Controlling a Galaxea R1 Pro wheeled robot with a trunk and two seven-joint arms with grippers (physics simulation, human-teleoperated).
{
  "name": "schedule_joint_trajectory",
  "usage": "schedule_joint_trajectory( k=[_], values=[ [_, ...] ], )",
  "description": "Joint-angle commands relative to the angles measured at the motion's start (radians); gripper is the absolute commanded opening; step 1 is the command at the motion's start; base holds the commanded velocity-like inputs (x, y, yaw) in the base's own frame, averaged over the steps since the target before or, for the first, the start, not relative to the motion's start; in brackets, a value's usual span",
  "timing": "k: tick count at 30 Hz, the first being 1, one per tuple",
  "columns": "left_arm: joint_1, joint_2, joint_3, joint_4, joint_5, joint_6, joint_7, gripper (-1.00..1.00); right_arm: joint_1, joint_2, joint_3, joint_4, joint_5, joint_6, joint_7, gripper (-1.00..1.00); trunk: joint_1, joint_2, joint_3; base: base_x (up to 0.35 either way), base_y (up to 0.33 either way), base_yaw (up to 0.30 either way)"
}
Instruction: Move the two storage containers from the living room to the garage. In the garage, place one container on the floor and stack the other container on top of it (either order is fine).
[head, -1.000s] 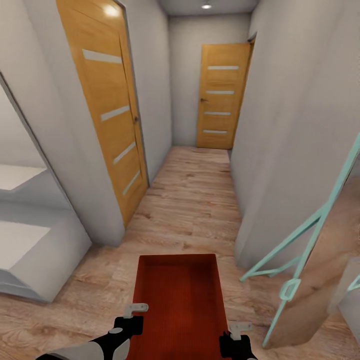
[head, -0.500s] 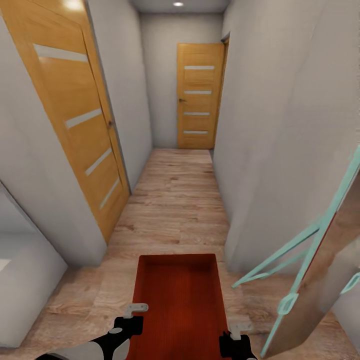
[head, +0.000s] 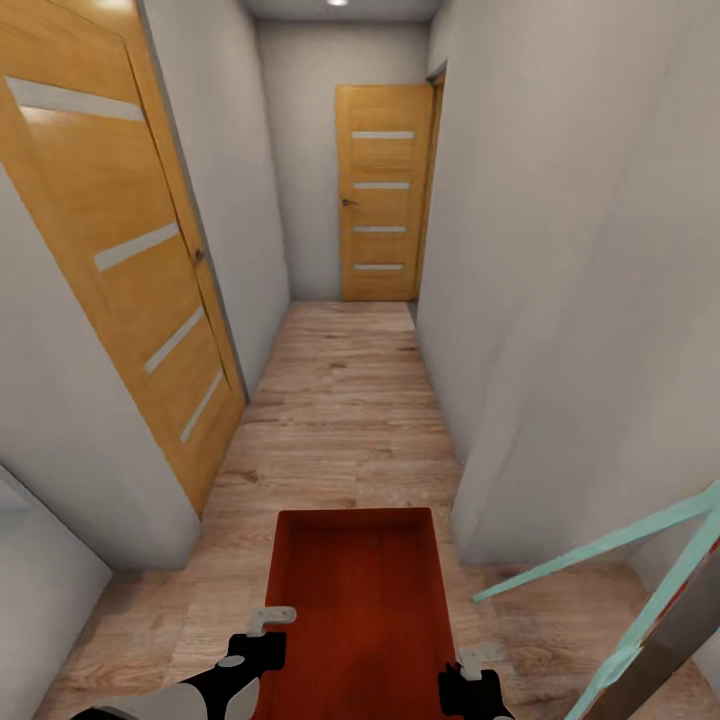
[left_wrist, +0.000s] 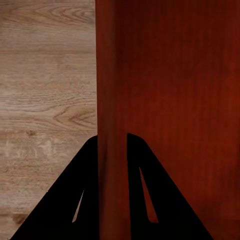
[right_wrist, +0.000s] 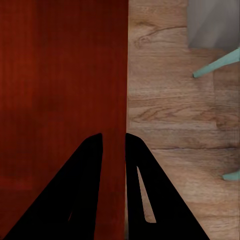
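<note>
- You've got one orange-red storage container (head: 355, 600) carried low in front of you, open top up, long axis pointing down the hallway, held above the wood-plank floor (head: 345, 400).
- Your left gripper (left_wrist: 112, 142) is pinched narrow over the container's left wall, one finger (left_wrist: 82, 185) outside, the other inside against the ribbed bottom side.
- Your right gripper (right_wrist: 114, 140) is the same on the right wall: narrow gap, wall between the fingers.
- In the head view both grippers (head: 272, 618) (head: 480, 656) sit at the bin's near end, one per long side.
- Contact looks firm, though the dark fingers blur the exact touch line.
- Around you: narrow corridor, grey walls (head: 560, 250), wooden door (head: 110, 250) on your left, another wooden door (head: 382, 195) at the far end.
- A teal frame (head: 640, 560) leans in just beside the container's right side, apart from it.
</note>
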Motion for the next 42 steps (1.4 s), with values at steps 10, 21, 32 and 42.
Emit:
schedule_joint_trajectory(
  k=[10,21,32,42],
  values=[
    [-0.003,0.014,0.020,0.002,-0.010,-0.005,0.005,-1.00,0.000,-0.020,0.024,0.002,0.030,-0.001,0.021,-1.00,0.001,-0.002,-0.002,0.309,0.184,0.000],
    [-0.003,0.014,0.020,0.002,-0.010,-0.005,0.006,-1.00,0.000,-0.020,0.024,0.002,0.030,-0.001,0.021,-1.00,0.001,-0.002,-0.002,0.310,0.144,0.000],
    [-0.003,0.014,0.020,0.002,-0.010,-0.005,0.007,-1.00,0.000,-0.019,0.024,0.002,0.029,-0.001,0.021,-1.00,0.001,-0.002,-0.002,0.314,0.086,0.000],
    [-0.004,0.014,0.020,0.002,-0.010,-0.005,0.008,-1.00,0.000,-0.019,0.024,0.002,0.028,-0.001,0.022,-1.00,0.001,-0.002,-0.002,0.314,0.085,-0.076]
  ],
)
